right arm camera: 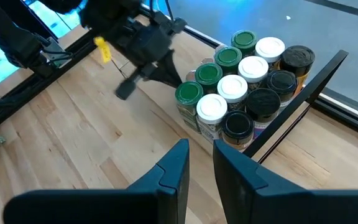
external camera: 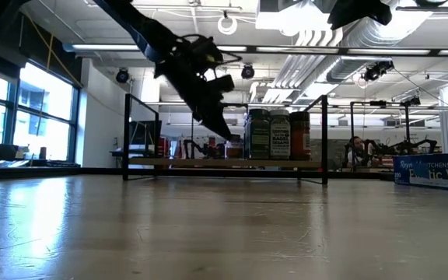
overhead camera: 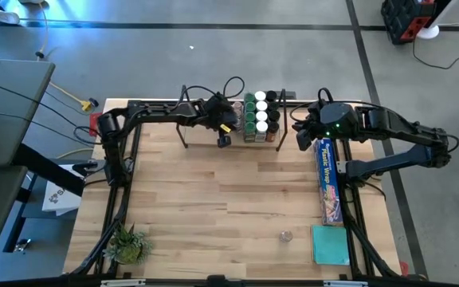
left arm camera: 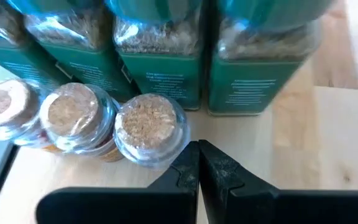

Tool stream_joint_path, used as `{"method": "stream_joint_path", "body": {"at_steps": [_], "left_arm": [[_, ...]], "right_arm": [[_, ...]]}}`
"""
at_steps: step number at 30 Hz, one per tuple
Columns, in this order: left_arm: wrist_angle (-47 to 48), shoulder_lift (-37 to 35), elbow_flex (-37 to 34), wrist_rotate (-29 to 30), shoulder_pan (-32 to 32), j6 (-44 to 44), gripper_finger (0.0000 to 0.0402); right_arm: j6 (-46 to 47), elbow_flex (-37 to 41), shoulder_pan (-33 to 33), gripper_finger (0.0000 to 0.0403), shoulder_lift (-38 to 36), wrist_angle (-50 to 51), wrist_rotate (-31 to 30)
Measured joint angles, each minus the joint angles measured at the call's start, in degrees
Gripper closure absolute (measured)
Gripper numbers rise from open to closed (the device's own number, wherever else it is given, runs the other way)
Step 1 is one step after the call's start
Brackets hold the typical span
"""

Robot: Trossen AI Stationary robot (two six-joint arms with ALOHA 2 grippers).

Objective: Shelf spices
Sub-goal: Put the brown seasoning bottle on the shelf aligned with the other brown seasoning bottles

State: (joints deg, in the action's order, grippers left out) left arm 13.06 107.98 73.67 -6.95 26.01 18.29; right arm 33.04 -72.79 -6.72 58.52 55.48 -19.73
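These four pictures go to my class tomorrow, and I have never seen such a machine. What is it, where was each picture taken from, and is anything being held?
It is a robot with two dark arms at a wooden table. One picture looks down from above, one looks level across the table, and two come from cameras on the wrists. The left gripper is shut and empty, beside the spices on the shelf. The right gripper waits near the shelf's other end, slightly open, holding nothing. Also on the table: a blue plastic-wrap box, a small plant, a teal pad.
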Motion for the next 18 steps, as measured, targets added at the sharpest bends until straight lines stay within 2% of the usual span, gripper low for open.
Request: {"method": "stream_joint_path", "body": {"at_steps": [9,13,18], "left_arm": [[9.71,-12.45,0.00,1.09,-6.40,-6.32,0.0401],[8.97,-16.62,0.04,-1.48,-14.50,-10.49,0.0401],[3.45,-15.43,0.06,3.10,-29.17,-20.19,0.0401]], "right_arm": [[-1.49,0.00,0.02,0.0337,0.00,0.01,2.28],[-5.74,0.00,0.00,0.0337,0.00,0.86,3.88],[-13.25,0.00,0.00,0.0337,-0.11,6.68,8.84]]}}
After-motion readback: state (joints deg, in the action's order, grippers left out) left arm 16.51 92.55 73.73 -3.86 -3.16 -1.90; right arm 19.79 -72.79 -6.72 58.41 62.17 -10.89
